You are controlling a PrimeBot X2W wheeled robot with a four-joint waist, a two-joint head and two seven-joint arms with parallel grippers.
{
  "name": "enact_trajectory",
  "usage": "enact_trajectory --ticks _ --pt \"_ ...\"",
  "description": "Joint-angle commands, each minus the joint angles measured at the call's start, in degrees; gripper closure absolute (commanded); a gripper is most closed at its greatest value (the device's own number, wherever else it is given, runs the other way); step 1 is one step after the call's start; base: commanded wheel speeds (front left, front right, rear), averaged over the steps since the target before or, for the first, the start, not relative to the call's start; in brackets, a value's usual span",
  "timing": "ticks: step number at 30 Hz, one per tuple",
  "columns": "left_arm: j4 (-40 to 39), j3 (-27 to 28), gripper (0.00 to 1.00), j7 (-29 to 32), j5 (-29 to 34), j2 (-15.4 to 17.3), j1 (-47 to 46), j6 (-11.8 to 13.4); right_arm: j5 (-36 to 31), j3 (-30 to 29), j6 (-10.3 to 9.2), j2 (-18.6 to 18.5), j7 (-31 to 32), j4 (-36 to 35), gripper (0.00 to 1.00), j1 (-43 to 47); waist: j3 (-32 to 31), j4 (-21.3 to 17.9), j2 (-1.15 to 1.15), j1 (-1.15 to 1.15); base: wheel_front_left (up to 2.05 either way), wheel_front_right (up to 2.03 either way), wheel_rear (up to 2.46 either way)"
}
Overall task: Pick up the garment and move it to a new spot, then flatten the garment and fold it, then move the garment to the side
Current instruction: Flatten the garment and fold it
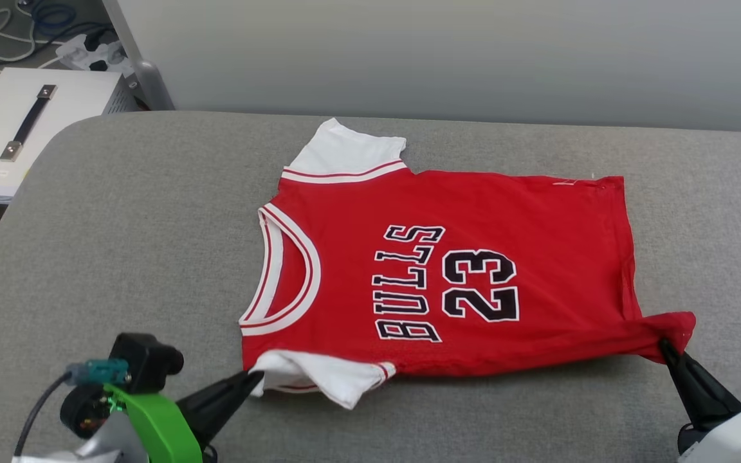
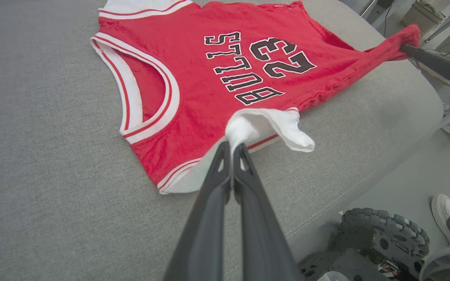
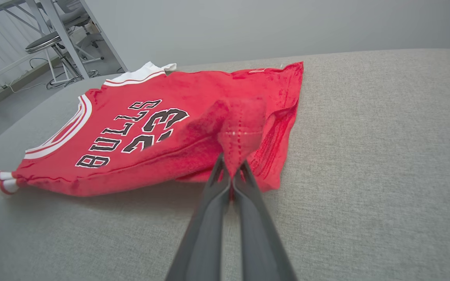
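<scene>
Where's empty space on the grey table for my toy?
Bare table left of the garment, beside its collar, and more right of its hem. Crowded along the near edge: left end effector pinches a sleeve, right end effector the hem corner.

The left gripper [image 1: 256, 378] has two long, dark grey fingers [image 2: 213, 203] tapering to thin tips, each with a narrow slot near the end. Behind it sit a bright green bracket [image 1: 155, 421], a boxy black camera housing [image 1: 145, 360] and a teal plug [image 1: 97, 372] trailing a grey cable [image 1: 33, 415]. The right gripper [image 1: 665, 346] is equally dark — its forearm shell [image 1: 740, 434] white. The base carries a black, knobbly wheel [image 2: 385, 236].
</scene>
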Motion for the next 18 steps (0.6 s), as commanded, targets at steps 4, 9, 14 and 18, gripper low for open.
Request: enact_trajectory --ticks 4,9,14,18 --pt "0.6 0.8 1.00 1.3 0.8 -0.6 -6.7 -0.1 -0.4 -0.8 -0.10 0.3 1.2 -1.0 1.00 -3.0 3.2 -1.3 0.00 0.01 0.00 0.00 0.00" --pt "3.7 0.3 1.00 2.4 1.5 -1.3 -13.6 -0.3 -0.5 -1.0 -0.10 0.9 2.6 -0.8 1.00 -6.9 6.1 -2.5 0.00 0.01 0.00 0.00 0.00" --pt "7.4 -0.8 1.00 3.4 1.8 -1.1 -19.6 -0.4 -0.6 0.7 -0.10 1.4 5.1 1.5 1.00 -11.6 8.9 -3.6 0.00 0.01 0.00 0.00 0.00" --pt "11.0 -2.6 1.00 4.0 2.1 -0.9 -24.1 -0.5 -1.0 2.6 -0.10 1.7 6.7 3.7 1.00 -15.2 10.7 -4.2 0.00 0.01 0.00 0.00 0.00"
